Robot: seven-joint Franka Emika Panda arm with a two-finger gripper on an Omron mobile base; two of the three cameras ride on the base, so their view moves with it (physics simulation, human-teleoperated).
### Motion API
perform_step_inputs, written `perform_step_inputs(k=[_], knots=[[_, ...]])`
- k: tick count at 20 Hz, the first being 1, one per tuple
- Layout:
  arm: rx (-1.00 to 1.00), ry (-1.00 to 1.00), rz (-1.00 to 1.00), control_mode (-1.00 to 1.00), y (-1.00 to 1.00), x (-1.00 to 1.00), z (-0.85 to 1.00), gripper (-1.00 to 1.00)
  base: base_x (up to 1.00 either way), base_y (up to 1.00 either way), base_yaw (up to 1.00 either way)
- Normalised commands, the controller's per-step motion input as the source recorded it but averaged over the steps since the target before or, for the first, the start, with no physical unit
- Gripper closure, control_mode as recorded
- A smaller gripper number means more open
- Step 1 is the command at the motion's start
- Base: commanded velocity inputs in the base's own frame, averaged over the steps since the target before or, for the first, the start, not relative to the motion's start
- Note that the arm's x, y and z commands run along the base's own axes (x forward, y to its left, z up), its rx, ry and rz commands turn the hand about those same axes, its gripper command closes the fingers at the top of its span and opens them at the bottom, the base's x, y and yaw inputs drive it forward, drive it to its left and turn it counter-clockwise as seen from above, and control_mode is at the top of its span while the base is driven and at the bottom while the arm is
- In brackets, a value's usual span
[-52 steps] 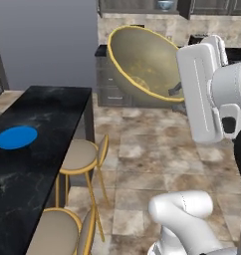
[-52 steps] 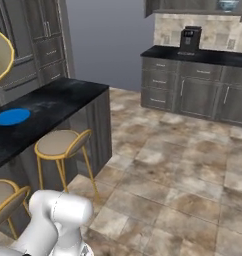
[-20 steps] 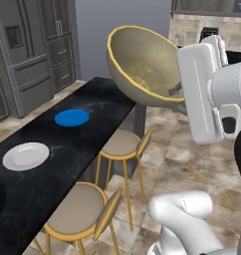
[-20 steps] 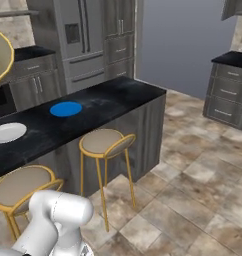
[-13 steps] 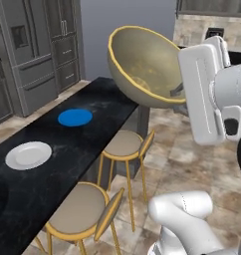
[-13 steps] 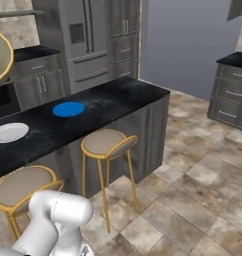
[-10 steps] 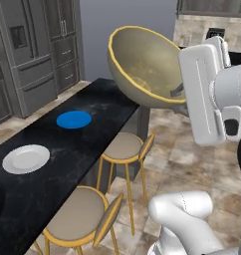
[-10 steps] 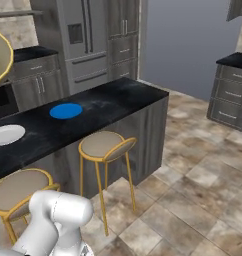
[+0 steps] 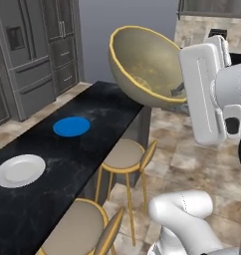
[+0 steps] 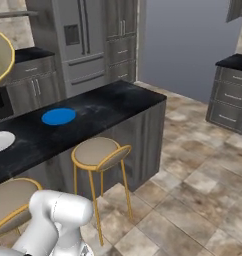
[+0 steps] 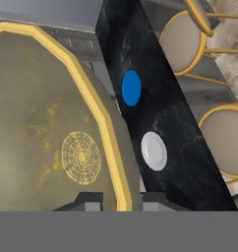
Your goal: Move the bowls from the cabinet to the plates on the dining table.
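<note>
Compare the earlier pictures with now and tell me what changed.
The base turned left towards the dining table, so the whole view shifted: the white plate came into view beside the blue plate. The gripper stays shut on the tan bowl, carried tilted. Both plates remain bare.

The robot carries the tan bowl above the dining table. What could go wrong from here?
1. The pincer pinches only the yellow rim of the tan bowl, which hangs tilted, so it may slip or swing out.
2. The blue plate and white plate look barely wider than a bowl base, so the bowl may land off-centre on the dining table.
</note>
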Motion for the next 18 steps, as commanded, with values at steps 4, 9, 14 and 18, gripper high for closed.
perform_step_inputs(k=[4, 9, 14, 18], knots=[[0.00, 0.00, 0.00, 1.00, 0.00, 0.00, 0.00, 1.00, 0.26, 0.23, 0.04], [0.00, 0.00, 0.00, 1.00, 0.00, 0.00, 0.00, 1.00, 0.08, 0.04, 0.23], [0.00, 0.00, 0.00, 1.00, 0.00, 0.00, 0.00, 1.00, 0.35, 0.00, 0.17], [0.00, 0.00, 0.00, 1.00, 0.00, 0.00, 0.00, 1.00, 0.62, 0.07, 0.01]])
